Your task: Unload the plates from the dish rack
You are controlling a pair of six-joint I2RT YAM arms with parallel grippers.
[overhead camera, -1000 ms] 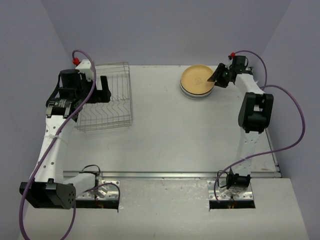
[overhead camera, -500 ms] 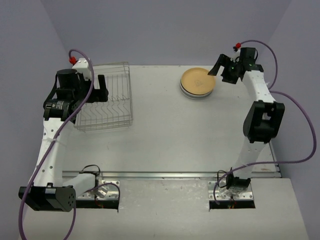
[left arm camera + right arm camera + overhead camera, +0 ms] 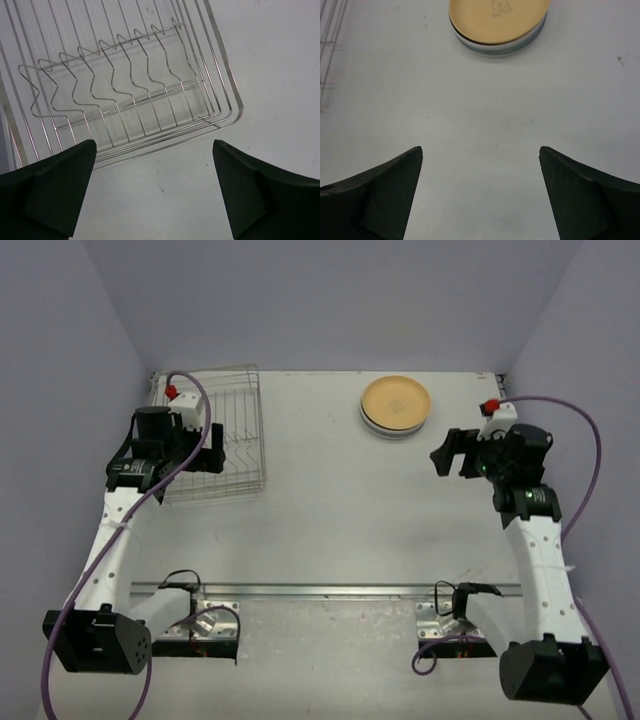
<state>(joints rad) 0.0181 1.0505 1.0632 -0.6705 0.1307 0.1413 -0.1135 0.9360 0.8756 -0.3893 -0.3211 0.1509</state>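
The plates (image 3: 396, 406) lie in one stack on the table at the back, the orange-tan one on top and white, teal-rimmed ones under it; the right wrist view shows the stack (image 3: 496, 20) at its top edge. The silver wire dish rack (image 3: 238, 420) stands at the back left with nothing in its slots (image 3: 125, 85). My left gripper (image 3: 218, 448) hangs open over the rack's near right part, nothing between its fingers (image 3: 154, 145). My right gripper (image 3: 447, 452) is open and holds nothing (image 3: 480, 149), apart from the stack on its far left side.
The table's right edge (image 3: 540, 490) runs beneath the right arm. A strip of the rack's wires (image 3: 327, 45) shows at the left edge of the right wrist view. The arm bases sit on a rail (image 3: 330, 590) along the near edge.
The right gripper has opened, left the plate stack and drawn back toward the near right. The left arm has come down lower over the rack, still open.
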